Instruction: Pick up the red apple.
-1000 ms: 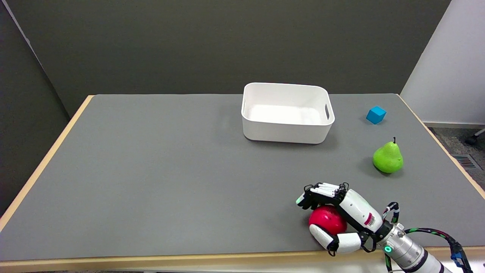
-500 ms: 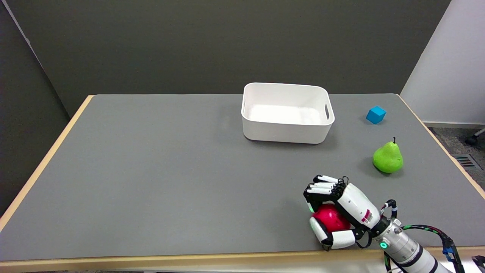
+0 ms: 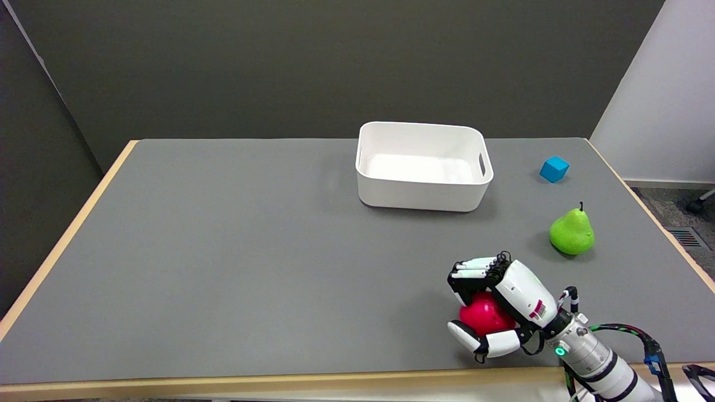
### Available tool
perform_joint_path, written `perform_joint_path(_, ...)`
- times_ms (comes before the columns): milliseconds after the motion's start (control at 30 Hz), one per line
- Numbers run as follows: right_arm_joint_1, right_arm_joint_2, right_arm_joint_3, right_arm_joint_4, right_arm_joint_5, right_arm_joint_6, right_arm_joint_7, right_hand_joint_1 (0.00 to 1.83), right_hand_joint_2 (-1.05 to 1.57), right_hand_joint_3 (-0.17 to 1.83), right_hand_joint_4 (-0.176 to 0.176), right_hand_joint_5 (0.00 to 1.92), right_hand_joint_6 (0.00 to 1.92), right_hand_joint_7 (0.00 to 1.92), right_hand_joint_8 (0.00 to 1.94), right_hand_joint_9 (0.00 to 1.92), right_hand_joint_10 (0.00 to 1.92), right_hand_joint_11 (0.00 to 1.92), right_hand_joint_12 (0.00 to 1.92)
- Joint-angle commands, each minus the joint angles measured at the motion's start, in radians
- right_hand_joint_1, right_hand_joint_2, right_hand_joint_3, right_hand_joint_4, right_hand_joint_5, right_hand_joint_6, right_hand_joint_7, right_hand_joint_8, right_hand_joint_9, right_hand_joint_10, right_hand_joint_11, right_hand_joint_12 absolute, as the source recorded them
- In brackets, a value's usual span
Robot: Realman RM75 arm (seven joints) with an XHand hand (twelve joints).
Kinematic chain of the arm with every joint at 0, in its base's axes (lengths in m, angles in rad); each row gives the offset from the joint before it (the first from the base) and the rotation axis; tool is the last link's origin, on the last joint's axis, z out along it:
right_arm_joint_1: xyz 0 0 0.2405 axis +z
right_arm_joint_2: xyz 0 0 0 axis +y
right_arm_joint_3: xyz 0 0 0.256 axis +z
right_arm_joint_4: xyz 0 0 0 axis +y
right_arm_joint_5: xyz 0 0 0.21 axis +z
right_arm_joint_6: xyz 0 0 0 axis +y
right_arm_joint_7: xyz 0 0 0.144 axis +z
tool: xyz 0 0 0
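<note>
No wording or number is showing clearly enough to read. A small red-and-white barcode-like sticker (image 3: 538, 310) is sitting on the back of the robot hand (image 3: 497, 304), near the bench's front right corner; its print is too small to read.

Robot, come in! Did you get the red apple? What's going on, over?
Right hand gripping the red apple, fingers over the top, thumb below. Near the table's front edge; can't tell if lifted. Nothing blocking.

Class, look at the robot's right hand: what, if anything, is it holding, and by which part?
The right hand grips the red apple: fingers curl over its top and far side, the thumb wraps under its near side.
</note>
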Motion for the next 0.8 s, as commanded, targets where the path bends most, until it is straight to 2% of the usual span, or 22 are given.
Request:
perform_joint_path(33, 0.054, -0.005, 0.005, -0.048, -0.002, 0.023, -0.009, 1.03, 0.67, 0.93, 0.021, 0.91, 1.92, 1.10, 1.94, 1.31, 1.92, 1.02, 1.92)
perform_joint_path(333, 0.084, 0.001, 0.083, 0.003, -0.002, 0.045, -0.009, 1.03, 0.67, 0.92, 0.022, 0.91, 1.92, 1.11, 1.94, 1.31, 1.92, 1.02, 1.92)
perform_joint_path(533, 0.115, 0.009, 0.185, 0.105, -0.003, 0.035, -0.015, 1.04, 0.66, 0.93, 0.023, 0.92, 1.92, 1.12, 1.94, 1.32, 1.92, 1.05, 1.92)
perform_joint_path(800, 0.238, 0.054, 0.246, 0.276, -0.003, -0.102, -0.016, 1.05, 0.66, 0.93, 0.023, 0.93, 1.92, 1.13, 1.94, 1.33, 1.92, 1.06, 1.92)
